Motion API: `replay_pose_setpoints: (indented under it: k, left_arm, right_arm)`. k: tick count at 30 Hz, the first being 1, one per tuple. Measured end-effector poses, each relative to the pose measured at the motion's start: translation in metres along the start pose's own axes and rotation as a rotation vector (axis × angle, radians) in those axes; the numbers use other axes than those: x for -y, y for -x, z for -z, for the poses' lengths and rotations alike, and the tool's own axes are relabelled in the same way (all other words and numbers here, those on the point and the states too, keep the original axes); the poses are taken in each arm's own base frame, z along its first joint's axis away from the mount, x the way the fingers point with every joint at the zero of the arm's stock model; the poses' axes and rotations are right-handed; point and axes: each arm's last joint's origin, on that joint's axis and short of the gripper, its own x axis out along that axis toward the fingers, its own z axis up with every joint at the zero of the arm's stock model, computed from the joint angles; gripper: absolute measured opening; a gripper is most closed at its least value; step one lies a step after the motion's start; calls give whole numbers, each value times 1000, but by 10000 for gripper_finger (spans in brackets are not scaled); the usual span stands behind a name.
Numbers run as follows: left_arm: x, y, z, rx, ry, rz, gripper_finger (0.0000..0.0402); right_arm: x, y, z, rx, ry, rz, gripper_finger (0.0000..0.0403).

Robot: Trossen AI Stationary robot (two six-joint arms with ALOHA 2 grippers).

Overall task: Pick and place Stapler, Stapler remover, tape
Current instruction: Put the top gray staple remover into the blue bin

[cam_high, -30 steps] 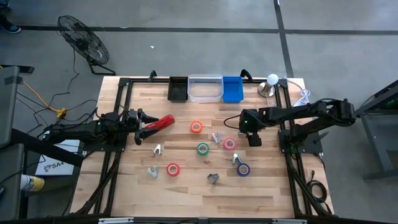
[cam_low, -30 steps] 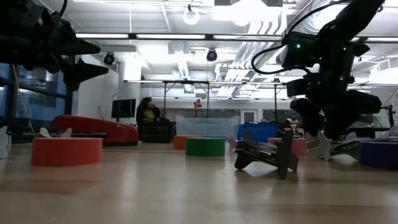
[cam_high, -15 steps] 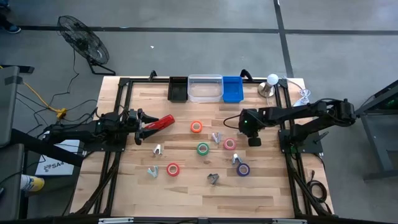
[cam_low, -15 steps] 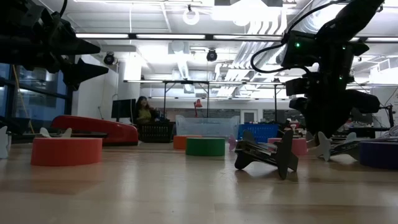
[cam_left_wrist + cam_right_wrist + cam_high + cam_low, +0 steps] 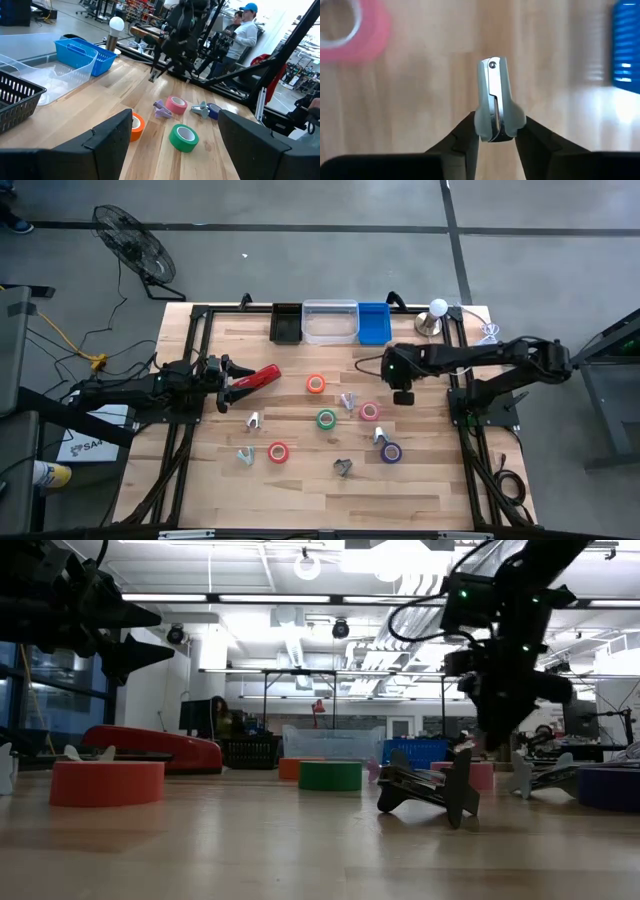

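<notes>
My right gripper [image 5: 403,395] hangs over the table's right half, shut on a silver staple remover [image 5: 493,95]. More staple removers [image 5: 347,401] [image 5: 378,434] [image 5: 343,467] lie flat on the wood. Among them are tape rolls: orange [image 5: 316,384], green [image 5: 326,418], pink [image 5: 369,411], red [image 5: 278,451] and purple [image 5: 390,451]. The red stapler [image 5: 260,376] lies flat at the left. My left gripper [image 5: 236,380] stands open above the stapler's left end, pointing level and touching nothing. My right gripper pinches the staple remover's wide wing end [image 5: 492,127] between its two fingers. They come from above, pointing steeply down. The remover's riveted narrow end [image 5: 492,65] points away from the fingers toward the table, in line with them. It hangs clear of the wood.
A black bin [image 5: 286,323], a clear bin [image 5: 330,322] and a blue bin [image 5: 374,323] line the far edge. A lamp bulb [image 5: 438,308] stands at the far right. People show in the room behind the table.
My right gripper has shut on the staple remover, then risen with it and shifted slightly toward the far edge. The remover is now lifted clear of the table. The left arm has kept still.
</notes>
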Motion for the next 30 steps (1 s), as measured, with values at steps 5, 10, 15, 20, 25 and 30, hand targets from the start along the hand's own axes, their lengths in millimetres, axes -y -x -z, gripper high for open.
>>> replay_pose_setpoints:
  k: [5,10,15,20,25,30]
  left_arm:
    - [0,0,0,0,0,0,291]
    - [0,0,0,0,0,0,291]
    - [0,0,0,0,0,0,291]
    - [0,0,0,0,0,0,291]
    - [0,0,0,0,0,0,291]
    - [0,0,0,0,0,0,291]
  right_arm:
    - [24,13,-13,39,-159,95,88]
    - [51,25,-21,85,-307,197,103]
    - [76,30,-21,129,-444,250,109]
    - [95,23,-20,189,-626,240,95]
    - [110,10,-22,225,-771,215,103]
    - [119,-5,-25,214,-886,203,110]
